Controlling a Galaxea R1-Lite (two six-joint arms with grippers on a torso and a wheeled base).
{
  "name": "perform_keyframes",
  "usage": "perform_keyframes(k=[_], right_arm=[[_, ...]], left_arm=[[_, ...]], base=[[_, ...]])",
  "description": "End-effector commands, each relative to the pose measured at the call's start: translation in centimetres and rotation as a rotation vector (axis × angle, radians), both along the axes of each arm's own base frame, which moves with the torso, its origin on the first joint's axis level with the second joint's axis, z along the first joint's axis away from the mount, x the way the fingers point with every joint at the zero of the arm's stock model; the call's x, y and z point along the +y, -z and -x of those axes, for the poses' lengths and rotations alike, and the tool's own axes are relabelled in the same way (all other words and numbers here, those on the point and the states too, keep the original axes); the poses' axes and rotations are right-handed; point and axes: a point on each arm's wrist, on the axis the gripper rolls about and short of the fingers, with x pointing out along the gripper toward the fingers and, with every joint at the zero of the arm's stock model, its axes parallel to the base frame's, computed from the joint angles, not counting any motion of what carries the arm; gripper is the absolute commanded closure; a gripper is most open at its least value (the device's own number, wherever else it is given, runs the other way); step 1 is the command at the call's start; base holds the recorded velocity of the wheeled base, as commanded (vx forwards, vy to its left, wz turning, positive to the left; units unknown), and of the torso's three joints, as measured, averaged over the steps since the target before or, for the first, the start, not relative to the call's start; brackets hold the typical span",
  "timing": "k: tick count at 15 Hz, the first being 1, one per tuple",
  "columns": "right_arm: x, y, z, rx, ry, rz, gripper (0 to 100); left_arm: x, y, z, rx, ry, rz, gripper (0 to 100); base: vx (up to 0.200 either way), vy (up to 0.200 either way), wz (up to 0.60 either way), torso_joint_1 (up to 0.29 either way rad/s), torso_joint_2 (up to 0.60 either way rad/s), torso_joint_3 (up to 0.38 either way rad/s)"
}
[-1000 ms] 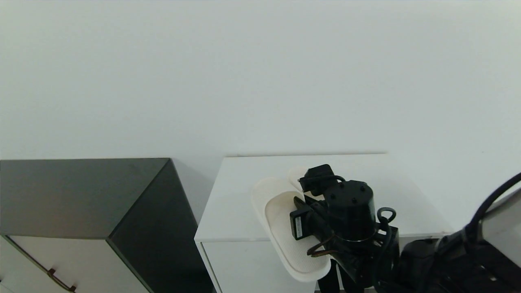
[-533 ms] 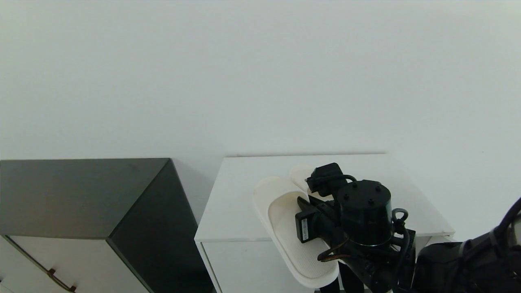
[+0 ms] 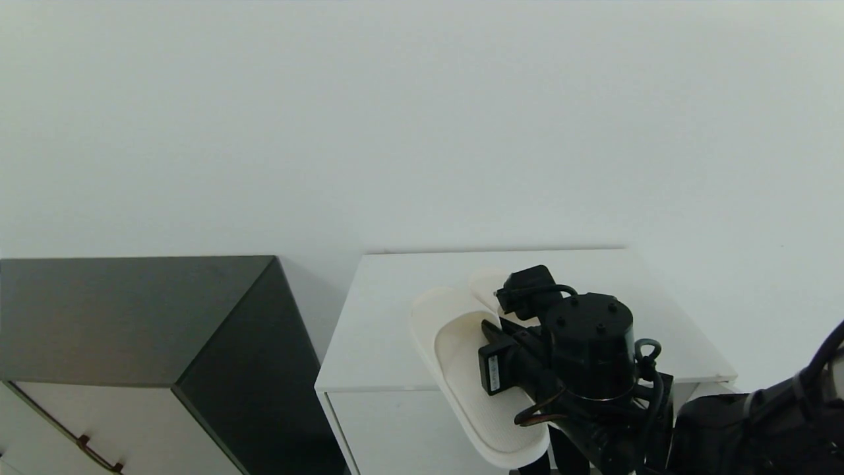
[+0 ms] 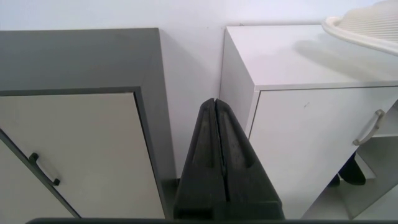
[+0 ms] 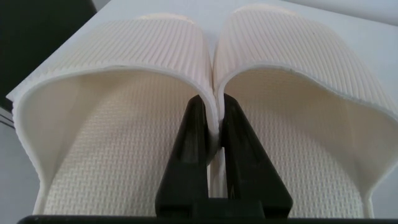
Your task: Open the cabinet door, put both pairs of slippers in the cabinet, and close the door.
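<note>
Right gripper (image 5: 213,107) pinches cream slippers (image 5: 124,74) by inner walls, heels overhanging white cabinet (image 3: 376,330) front edge; left gripper (image 4: 216,111) fingers together.

Bright, even, diffuse light; soft shadow between dark cabinet (image 3: 132,316), white cabinet (image 3: 382,316).

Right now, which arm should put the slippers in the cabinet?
Right. The right gripper pinches both white slippers by their inner edges above the white cabinet; the left gripper is shut and empty, lower, facing the gap beside it.
</note>
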Motion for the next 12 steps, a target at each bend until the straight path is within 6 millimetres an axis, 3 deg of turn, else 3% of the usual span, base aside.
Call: perform_keyframes(k=[1, 12], right_arm=[[0.14, 0.28, -0.08, 0.005, 0.0, 0.005, 100], [0.34, 0.49, -0.1, 0.007, -0.003, 0.008, 100]], left_arm=[[0.0, -0.01, 0.0, -0.001, -0.001, 0.0, 100], [0.0, -0.01, 0.0, -0.001, -0.001, 0.0, 100]], base=[[-0.2, 0.0, 0.0, 0.012, 0.0, -0.002], [-0.2, 0.0, 0.0, 0.0, 0.0, 0.001]])
